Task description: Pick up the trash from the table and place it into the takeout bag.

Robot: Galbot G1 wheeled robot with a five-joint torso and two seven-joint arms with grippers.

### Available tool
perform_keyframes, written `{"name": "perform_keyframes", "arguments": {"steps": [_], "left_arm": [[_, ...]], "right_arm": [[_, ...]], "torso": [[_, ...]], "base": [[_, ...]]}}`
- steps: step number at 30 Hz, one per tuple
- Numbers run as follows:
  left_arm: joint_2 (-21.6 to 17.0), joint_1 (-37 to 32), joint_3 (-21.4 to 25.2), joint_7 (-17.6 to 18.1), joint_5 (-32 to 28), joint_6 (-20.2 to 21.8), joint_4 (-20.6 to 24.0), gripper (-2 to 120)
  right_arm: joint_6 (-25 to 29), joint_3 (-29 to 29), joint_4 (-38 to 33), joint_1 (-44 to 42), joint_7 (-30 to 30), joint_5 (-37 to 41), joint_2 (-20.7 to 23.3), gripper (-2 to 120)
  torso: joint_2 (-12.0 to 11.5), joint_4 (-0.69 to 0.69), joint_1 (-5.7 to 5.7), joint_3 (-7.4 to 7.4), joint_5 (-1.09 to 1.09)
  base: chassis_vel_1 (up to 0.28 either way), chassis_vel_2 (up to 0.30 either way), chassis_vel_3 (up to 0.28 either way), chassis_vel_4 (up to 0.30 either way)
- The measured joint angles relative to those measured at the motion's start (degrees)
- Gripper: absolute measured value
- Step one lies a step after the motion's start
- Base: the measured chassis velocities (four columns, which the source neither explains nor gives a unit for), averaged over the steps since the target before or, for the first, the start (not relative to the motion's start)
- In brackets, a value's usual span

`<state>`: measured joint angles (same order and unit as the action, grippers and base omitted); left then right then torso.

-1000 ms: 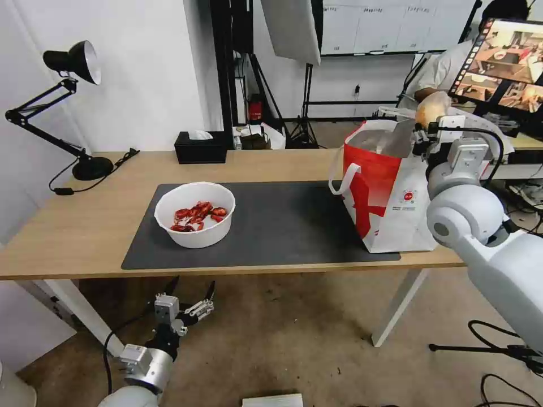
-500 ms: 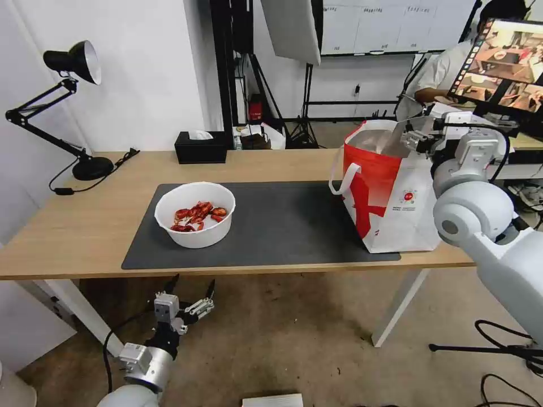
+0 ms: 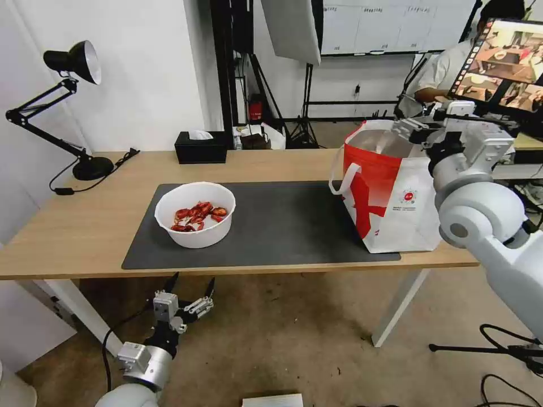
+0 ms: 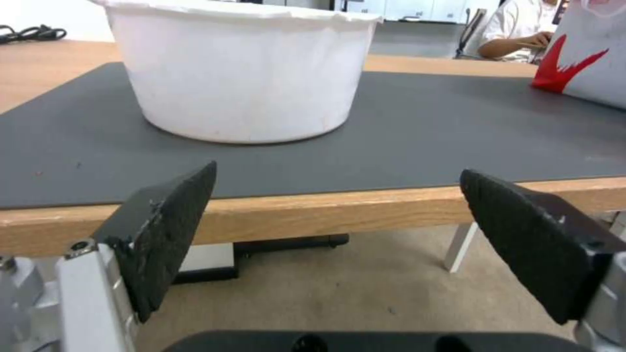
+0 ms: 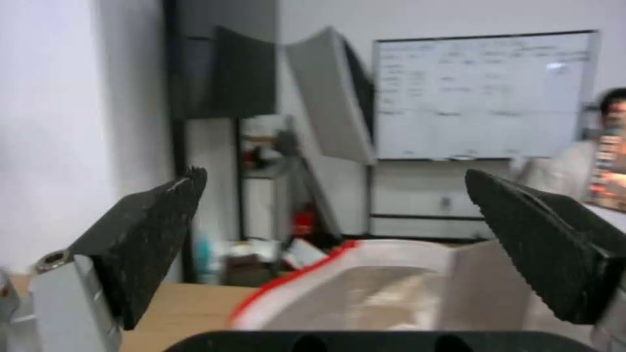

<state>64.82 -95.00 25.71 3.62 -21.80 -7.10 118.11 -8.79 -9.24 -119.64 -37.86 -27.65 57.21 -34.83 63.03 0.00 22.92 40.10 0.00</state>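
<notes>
A white round bowl (image 3: 195,213) of red crayfish shells sits on the left part of the dark grey mat (image 3: 283,226) on the light-wood table (image 3: 85,226). The red-and-white takeout bag (image 3: 390,192) stands open at the mat's right end. My right gripper (image 3: 408,120) hovers open and empty just above the bag's far rim; in its wrist view the foil-lined opening (image 5: 365,288) lies below the spread fingers (image 5: 146,234). My left gripper (image 3: 189,294) hangs open below the table's front edge, facing the bowl (image 4: 241,73).
A black tissue box (image 3: 200,147) stands at the table's back edge. A black desk lamp (image 3: 73,62) occupies the back left corner. A monitor (image 3: 503,62) and a seated person are behind the bag. The mat's middle is bare.
One second ago my right gripper held a yellowish knotted bag over the takeout bag. It has let go; the lump is gone from view and the gripper has opened and shifted slightly.
</notes>
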Motion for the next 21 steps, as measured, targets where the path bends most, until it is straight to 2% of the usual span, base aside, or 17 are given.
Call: {"name": "perform_keyframes", "arguments": {"steps": [3, 4, 7, 12, 15, 16, 18, 19, 21], "left_arm": [[0.19, -0.17, 0.19, 0.0, 0.0, 0.0, 0.0, 100], [0.19, -0.17, 0.19, 0.0, 0.0, 0.0, 0.0, 100], [1.23, -1.58, 1.51, -0.02, 0.38, -0.35, 0.67, 100], [2.34, -3.25, 2.9, -0.06, 0.95, -0.81, 1.39, 100], [2.67, -3.86, 3.35, -0.13, 1.17, -1.04, 1.57, 100], [2.67, -3.86, 3.35, -0.13, 1.17, -1.04, 1.57, 100], [2.68, -4.1, 3.57, -0.18, 1.2, -1.1, 1.58, 100], [2.68, -4.1, 3.57, -0.18, 1.2, -1.1, 1.58, 100], [2.68, -4.15, 3.7, -0.21, 1.2, -1.16, 1.57, 100]], "right_arm": [[1.72, -1.51, -3.53, -5.49, 6.09, 0.71, 1.02, 100], [1.72, -1.51, -3.53, -5.49, 6.09, 0.71, 1.02, 100], [2.59, -1.1, -4.97, -8.45, 11.0, 0.71, 1.09, 100], [4.08, -0.59, -5.49, -11.27, 14.63, 0.51, 0.41, 100], [6.45, -3.5, -7.04, -19.65, 16.14, -4.31, -1.24, 100], [6.45, -3.5, -7.04, -19.65, 16.14, -4.31, -1.24, 100], [8.0, -5.21, -7.43, -26.74, 16.2, -8.75, -3.02, 100], [8.0, -5.21, -7.43, -26.74, 16.2, -8.75, -3.02, 100], [10.16, -7.11, -7.58, -34.75, 16.02, -14.1, -5.8, 100]], "torso": [[0.0, -0.01, 0.0, 0.0, 0.0], [0.0, -0.01, 0.0, 0.0, 0.0], [0.0, -0.01, 0.0, 0.0, 0.0], [0.0, 0.04, 0.0, 0.0, 0.0], [0.0, 0.01, 0.0, 0.0, -0.02], [0.0, 0.01, 0.0, 0.0, -0.02], [0.0, 0.0, 0.0, 0.0, 0.02], [0.0, 0.0, 0.0, 0.0, 0.02], [0.0, -0.01, -0.01, 0.0, 0.0]], "base": [[0.0, 0.0, 0.0, 0.0], [0.0, 0.0, 0.0, 0.0], [0.0, 0.0, 0.0, 0.0], [0.0, 0.0, 0.0, 0.0], [0.0, 0.0, 0.0, 0.0], [0.0, 0.0, 0.0, 0.0], [0.0, 0.0, 0.0, 0.0], [0.0, 0.0, 0.0, 0.0], [0.0, 0.0, 0.0, 0.0]]}}
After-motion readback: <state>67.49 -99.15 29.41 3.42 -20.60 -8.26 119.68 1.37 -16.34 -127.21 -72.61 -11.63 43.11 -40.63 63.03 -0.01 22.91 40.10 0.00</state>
